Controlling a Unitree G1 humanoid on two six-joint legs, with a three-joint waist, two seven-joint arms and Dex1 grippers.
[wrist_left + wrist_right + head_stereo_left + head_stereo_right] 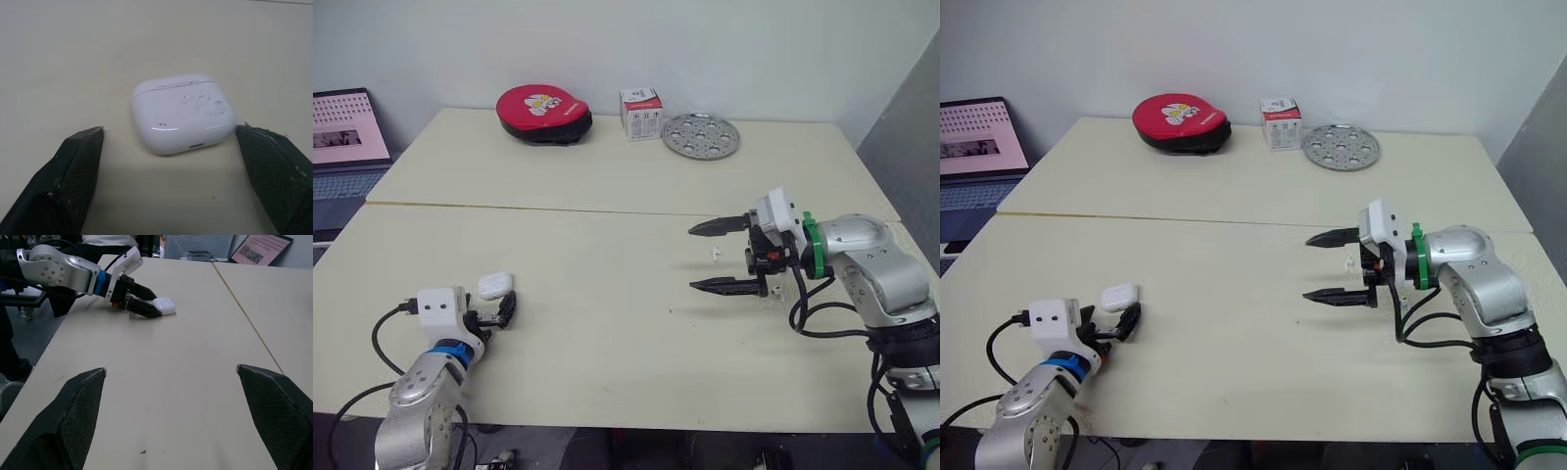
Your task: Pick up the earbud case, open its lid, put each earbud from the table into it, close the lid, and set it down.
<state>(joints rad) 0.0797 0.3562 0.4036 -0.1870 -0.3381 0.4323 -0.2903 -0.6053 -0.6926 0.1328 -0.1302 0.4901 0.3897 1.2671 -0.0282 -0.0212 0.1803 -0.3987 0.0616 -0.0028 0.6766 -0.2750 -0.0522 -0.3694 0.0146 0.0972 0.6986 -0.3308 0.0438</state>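
First step of the job: the pickup. The left claw (169, 131) is low on the pale surface (607, 333) at the near left, fingers spread. The white earbud case (181, 110) lies flat between the fingertips with its lid shut. One finger is right at the case's edge, whether touching I can't say; the other is apart from it with bare surface between. Nothing is gripped yet, so the case is bracketed, not held.

Over on the right, the right claw (693, 258) hangs above the surface with its fingers wide apart, holding nothing. A small white earbud (716, 254) lies on the surface just by it.

What's next, as I read it: the left claw needs to close evenly on the case's sides. That smooth, rounded shell could squirt out if only one finger pushes. Then comes a lift that leaves the lid seam reachable for the right claw. The lid, both earbuds and the set-down are all still to do.
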